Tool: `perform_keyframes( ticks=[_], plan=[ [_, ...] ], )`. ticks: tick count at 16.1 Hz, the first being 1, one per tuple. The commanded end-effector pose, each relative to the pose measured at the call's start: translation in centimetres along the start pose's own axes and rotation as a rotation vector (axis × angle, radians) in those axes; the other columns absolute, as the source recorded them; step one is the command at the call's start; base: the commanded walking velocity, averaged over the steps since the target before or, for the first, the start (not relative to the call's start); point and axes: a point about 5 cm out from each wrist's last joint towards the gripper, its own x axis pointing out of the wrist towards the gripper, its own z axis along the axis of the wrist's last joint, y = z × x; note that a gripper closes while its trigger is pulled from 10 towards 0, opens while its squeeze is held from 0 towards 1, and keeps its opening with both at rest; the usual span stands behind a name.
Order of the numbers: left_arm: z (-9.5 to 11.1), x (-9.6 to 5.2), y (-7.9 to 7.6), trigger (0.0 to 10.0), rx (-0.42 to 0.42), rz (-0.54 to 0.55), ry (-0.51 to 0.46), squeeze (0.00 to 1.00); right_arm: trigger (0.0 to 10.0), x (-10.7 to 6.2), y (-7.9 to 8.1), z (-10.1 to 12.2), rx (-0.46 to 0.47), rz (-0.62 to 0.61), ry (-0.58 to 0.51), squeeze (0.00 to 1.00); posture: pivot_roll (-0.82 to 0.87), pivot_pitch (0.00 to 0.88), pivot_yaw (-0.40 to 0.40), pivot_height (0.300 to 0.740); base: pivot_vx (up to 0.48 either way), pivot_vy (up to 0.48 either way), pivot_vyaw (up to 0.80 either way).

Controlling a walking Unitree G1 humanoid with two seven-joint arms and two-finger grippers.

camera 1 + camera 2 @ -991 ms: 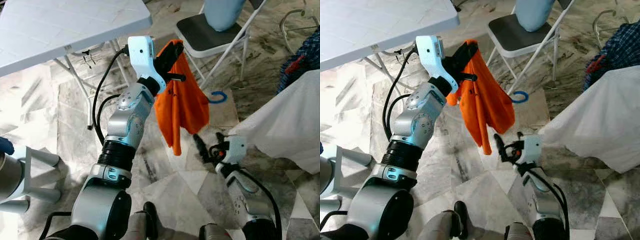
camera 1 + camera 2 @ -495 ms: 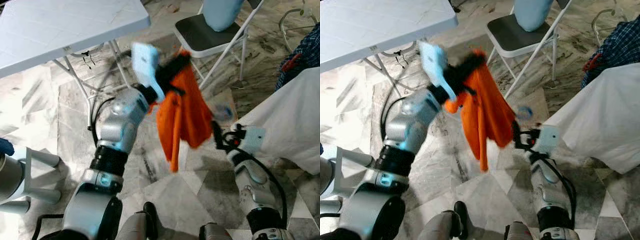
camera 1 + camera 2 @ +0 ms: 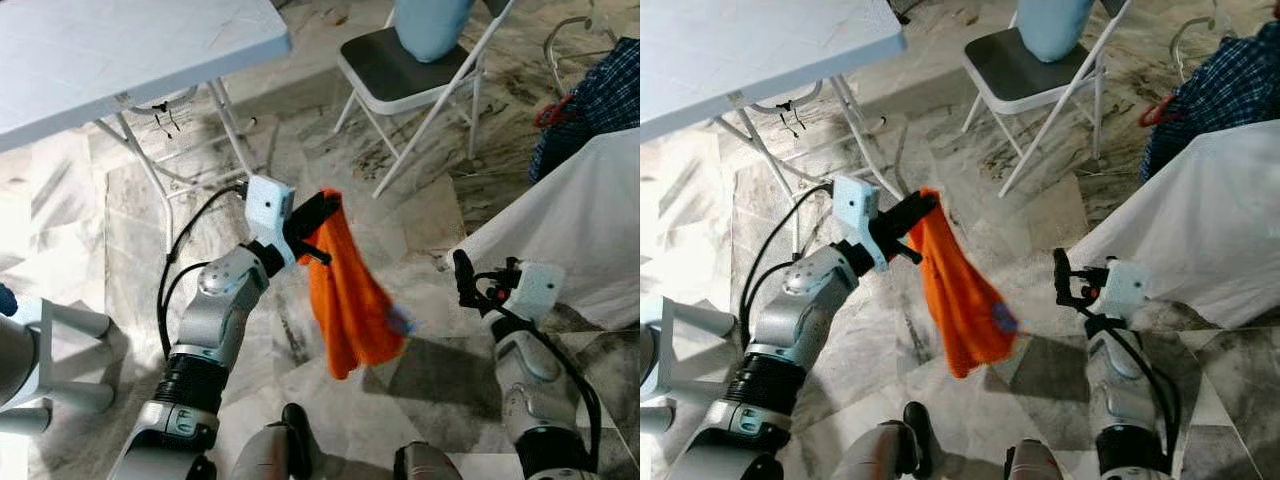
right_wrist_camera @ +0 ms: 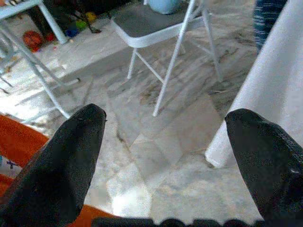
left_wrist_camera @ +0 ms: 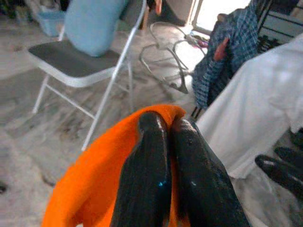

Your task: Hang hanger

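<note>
My left gripper (image 3: 324,209) is shut on the top of an orange garment (image 3: 346,301), which hangs from it over the marble floor and looks blurred as it swings. A small blue bit, perhaps the hanger's hook (image 3: 400,321), shows at the garment's lower right edge; the rest of the hanger is hidden. In the left wrist view the two black fingers (image 5: 147,161) press together over the orange cloth (image 5: 90,184). My right gripper (image 3: 470,284) is open and empty, to the right of the garment and apart from it, its fingers (image 4: 75,156) spread wide.
A white folding table (image 3: 120,50) stands at the back left. A folding chair (image 3: 400,78) with a light blue cushion (image 3: 430,20) is behind the garment. White cloth (image 3: 570,220) and a plaid garment (image 3: 600,100) fill the right side. A white stool (image 3: 50,340) is at left.
My left arm has come down and drawn nearer with the orange garment, which now swings lower. My right gripper has moved right, toward the white cloth, and stayed open.
</note>
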Motion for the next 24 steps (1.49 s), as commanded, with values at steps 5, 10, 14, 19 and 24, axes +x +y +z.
perform_keyframes(
  ticks=[5, 10, 14, 19, 24],
  plan=[
    [3.3, 1.0, -0.5, 4.8, 0.034, 0.007, -0.130, 0.00, 10.0, -0.9, 1.4, -1.1, 0.053, 0.186, 0.073, 0.00, -0.06, 0.217, 0.107, 0.740, 0.000, 0.000, 0.00],
    [4.7, 1.9, -1.0, 5.1, 0.037, -0.011, -0.164, 0.00, 10.0, -1.6, 3.0, -0.5, 0.145, 0.366, 0.062, 0.00, -0.07, 0.224, 0.122, 0.740, 0.000, 0.000, 0.00],
    [5.4, 2.4, -1.3, 5.5, 0.039, -0.032, -0.177, 0.00, 10.0, -2.6, 3.7, 0.0, 0.181, 0.500, 0.066, 0.00, -0.07, 0.229, 0.136, 0.740, 0.000, 0.000, 0.00],
    [6.6, 2.8, -1.4, 5.6, 0.045, -0.051, -0.203, 0.00, 10.0, -3.2, 3.7, -0.4, 0.091, 0.507, 0.103, 0.00, -0.07, 0.227, 0.146, 0.740, 0.000, 0.000, 0.00],
    [7.8, 2.9, -1.5, 5.6, 0.050, -0.072, -0.233, 0.00, 10.0, -2.7, 3.3, -0.5, 0.019, 0.429, 0.086, 0.00, -0.06, 0.224, 0.153, 0.740, 0.000, 0.000, 0.00]
  ],
)
